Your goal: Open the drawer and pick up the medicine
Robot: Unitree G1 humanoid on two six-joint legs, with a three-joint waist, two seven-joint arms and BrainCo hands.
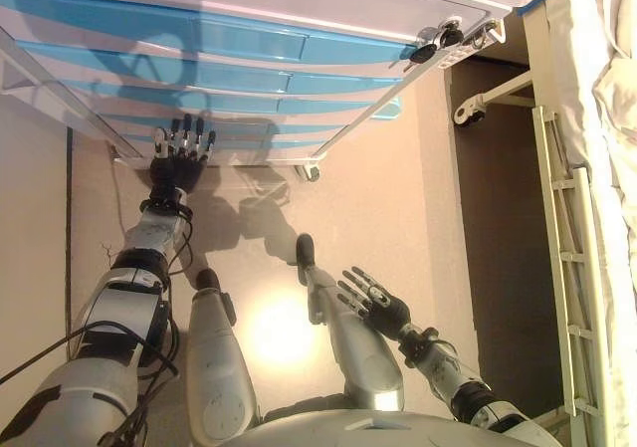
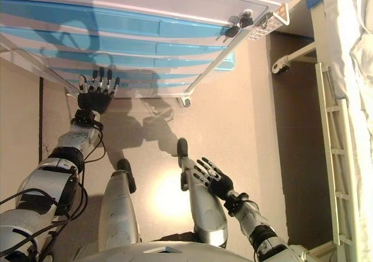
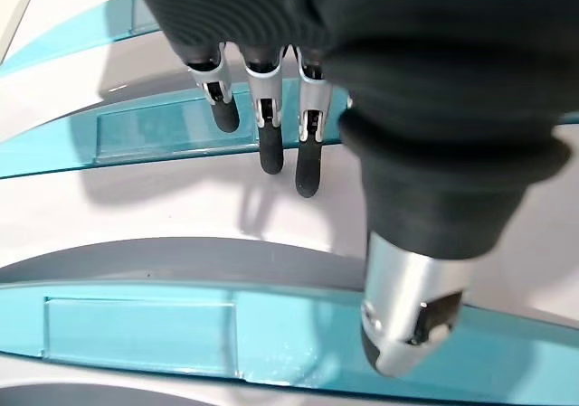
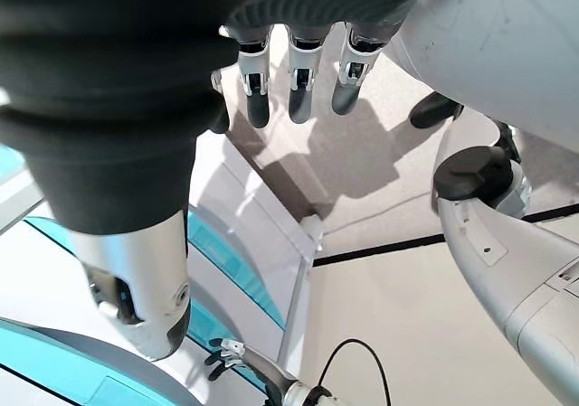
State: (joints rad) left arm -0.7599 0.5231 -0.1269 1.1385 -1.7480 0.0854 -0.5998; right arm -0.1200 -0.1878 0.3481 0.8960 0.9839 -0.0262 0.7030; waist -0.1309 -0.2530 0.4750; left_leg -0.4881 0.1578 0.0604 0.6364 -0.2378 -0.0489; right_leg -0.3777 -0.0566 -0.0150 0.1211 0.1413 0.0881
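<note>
A white drawer unit (image 1: pixel 299 9) with translucent blue drawer fronts (image 1: pixel 249 39) stands ahead of me, all its drawers closed. My left hand (image 1: pixel 179 153) is open, its fingers straight, just before one of the lower blue fronts (image 3: pixel 136 329); the left wrist view shows its fingertips (image 3: pixel 270 157) close to the white face between two fronts. My right hand (image 1: pixel 376 303) is open and empty, low at the right, above the floor. No medicine is in view.
A key bunch (image 1: pixel 435 41) hangs at the unit's upper right corner. The unit stands on a caster (image 1: pixel 311 173). A white bed frame with rails (image 1: pixel 572 258) runs along the right. Beige floor (image 1: pixel 398 188) lies between the unit and the bed.
</note>
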